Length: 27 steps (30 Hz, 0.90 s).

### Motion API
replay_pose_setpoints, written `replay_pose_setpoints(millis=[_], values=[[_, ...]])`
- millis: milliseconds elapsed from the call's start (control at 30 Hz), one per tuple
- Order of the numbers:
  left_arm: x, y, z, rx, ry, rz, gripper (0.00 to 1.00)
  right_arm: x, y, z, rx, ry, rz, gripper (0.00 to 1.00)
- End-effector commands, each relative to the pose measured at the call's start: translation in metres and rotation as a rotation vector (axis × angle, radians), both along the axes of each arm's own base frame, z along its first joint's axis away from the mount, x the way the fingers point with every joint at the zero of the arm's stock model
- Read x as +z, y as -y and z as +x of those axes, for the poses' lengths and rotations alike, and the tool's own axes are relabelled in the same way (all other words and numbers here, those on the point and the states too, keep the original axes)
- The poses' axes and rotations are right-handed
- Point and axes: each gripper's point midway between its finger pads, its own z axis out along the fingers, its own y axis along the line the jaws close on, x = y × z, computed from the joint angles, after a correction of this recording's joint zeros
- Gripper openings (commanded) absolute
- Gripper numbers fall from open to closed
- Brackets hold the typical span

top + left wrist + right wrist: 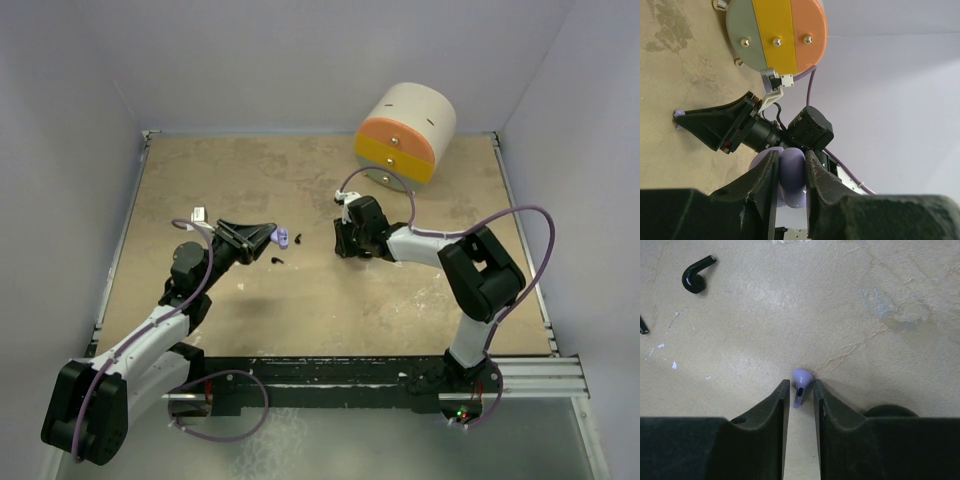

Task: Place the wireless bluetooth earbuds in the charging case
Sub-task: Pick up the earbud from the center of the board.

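Observation:
My left gripper (270, 237) is shut on a lavender charging case (284, 238), held well above the table; in the left wrist view the case (791, 180) is pinched between both fingers. My right gripper (346, 246) points down at the table, jaws narrowly open around a lavender earbud (801, 382) that lies on the table between the fingertips. In the left wrist view that earbud (677, 113) peeks out at the right gripper's tip. Two black earbuds (278, 261) (299, 239) lie between the grippers; both show in the right wrist view, one only in part. The second lavender earbud is not visible.
A large round drum with orange, yellow and grey face panels (405, 135) lies at the back right. A dark rounded shape (890, 412) sits just behind my right finger. White walls close in the table on three sides.

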Motion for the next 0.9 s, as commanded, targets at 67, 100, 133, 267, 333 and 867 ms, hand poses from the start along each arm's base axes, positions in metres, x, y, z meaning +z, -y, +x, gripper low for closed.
replay_pose_setpoints(millis=[67, 100, 133, 267, 333, 867], values=[[0.018, -0.004, 0.003, 0.019, 0.075, -0.007, 0.00, -0.001, 0.000, 0.008, -0.014, 0.005, -0.032, 0.30], [0.018, -0.004, 0.003, 0.019, 0.076, -0.007, 0.00, -0.001, -0.001, 0.008, -0.013, 0.003, -0.036, 0.30], [0.018, -0.004, 0.003, 0.019, 0.076, -0.008, 0.00, -0.001, -0.001, 0.009, -0.012, 0.001, -0.038, 0.30], [0.019, -0.004, 0.003, 0.019, 0.078, -0.010, 0.00, -0.003, 0.001, 0.009, -0.020, -0.022, -0.061, 0.31], [0.019, -0.004, 0.002, 0.020, 0.079, -0.011, 0.00, -0.004, 0.003, 0.008, -0.029, -0.036, -0.079, 0.31], [0.021, -0.004, -0.002, 0.010, 0.093, -0.039, 0.00, -0.007, -0.002, -0.005, -0.043, -0.095, -0.134, 0.33]])
